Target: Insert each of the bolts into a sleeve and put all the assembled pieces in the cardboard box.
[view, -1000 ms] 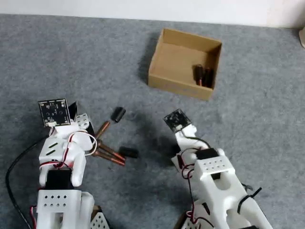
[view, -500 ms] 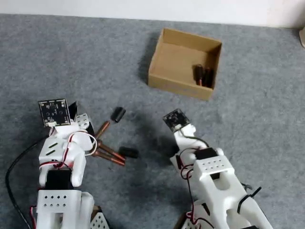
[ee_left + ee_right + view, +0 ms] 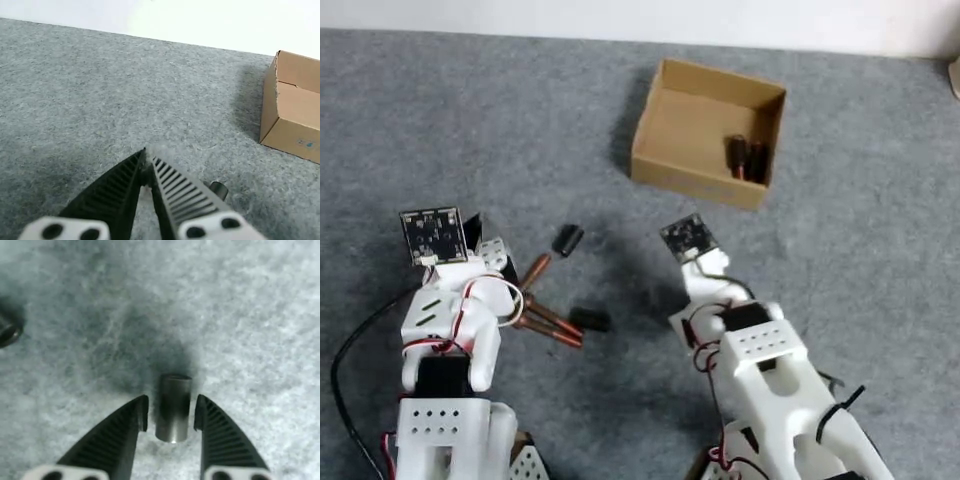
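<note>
- Right gripper (image 3: 171,412): jaws spread, one on each side of a sleeve (image 3: 173,407); a thin gap shows on both sides, so nothing is pinched
- That sleeve: dark and short, lying flat on the carpet (image 3: 250,315), its length running along the jaws
- Edge sleeve (image 3: 7,332): dark, on the carpet, well apart from the right gripper
- Left gripper (image 3: 148,161): jaws pressed together at the tips, high over the carpet; whether anything is nipped further back cannot be told
- Half-hidden sleeve (image 3: 218,189): dark, on the carpet beyond the left gripper, partly covered by one finger (image 3: 180,192)
- Box (image 3: 690,178): cardboard, open top, at the far middle of the carpet, just beyond the right arm's camera board, well apart from the left arm
- Assembled pieces (image 3: 745,157): two, dark with copper ends, side by side inside the box, by its right wall
- Lone bolt (image 3: 535,272): copper, slanted, just beside the left arm's wrist, its far end near the upper sleeve (image 3: 568,240)
- Two bolts (image 3: 550,333): copper, side by side, running out from beside the left arm toward the lower sleeve (image 3: 590,320)
- Right camera board (image 3: 687,238): on the right arm, standing over its gripper from above, between the lower sleeve and the box
- Left camera board (image 3: 432,235): on the left arm, beside the lone bolt
- Cable (image 3: 345,365): black, curving over the carpet at the left arm's outer side
</note>
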Robot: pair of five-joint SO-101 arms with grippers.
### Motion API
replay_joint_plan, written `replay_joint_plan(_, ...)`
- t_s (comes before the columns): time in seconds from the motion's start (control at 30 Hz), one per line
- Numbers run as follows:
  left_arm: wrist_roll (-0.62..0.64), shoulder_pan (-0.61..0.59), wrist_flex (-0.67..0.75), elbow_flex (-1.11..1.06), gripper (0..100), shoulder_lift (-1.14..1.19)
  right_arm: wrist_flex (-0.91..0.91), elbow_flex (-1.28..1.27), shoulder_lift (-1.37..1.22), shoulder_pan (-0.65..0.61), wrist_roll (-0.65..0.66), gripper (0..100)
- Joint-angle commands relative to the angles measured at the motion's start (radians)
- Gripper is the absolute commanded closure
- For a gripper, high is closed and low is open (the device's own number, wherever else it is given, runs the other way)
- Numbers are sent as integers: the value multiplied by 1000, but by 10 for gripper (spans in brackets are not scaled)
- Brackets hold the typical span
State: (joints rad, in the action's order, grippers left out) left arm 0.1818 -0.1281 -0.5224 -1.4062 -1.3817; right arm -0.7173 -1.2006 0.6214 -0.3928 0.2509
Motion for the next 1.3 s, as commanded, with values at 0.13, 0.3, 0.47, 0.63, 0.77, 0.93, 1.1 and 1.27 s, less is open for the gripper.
replay_joint_plan(0.13,9,13,0,36,993,-8,5,38,-4,-15,-11,854)
replay_joint_plan(0.3,9,13,0,35,993,-8,22,114,-203,-10,-12,854)
replay_joint_plan(0.47,9,13,0,35,993,-10,22,194,-369,-10,-12,854)
replay_joint_plan(0.63,9,13,0,35,993,-12,28,205,-386,-10,-12,994)
replay_joint_plan(0.77,9,13,0,35,993,-10,74,199,-386,-10,-12,997)
replay_joint_plan(0.93,9,39,0,41,993,-5,79,194,-344,-4,-12,995)
replay_joint_plan(1.1,9,70,-3,41,993,-2,125,53,-117,51,-12,995)
replay_joint_plan(1.27,44,68,-6,91,993,99,197,-136,54,64,-12,995)
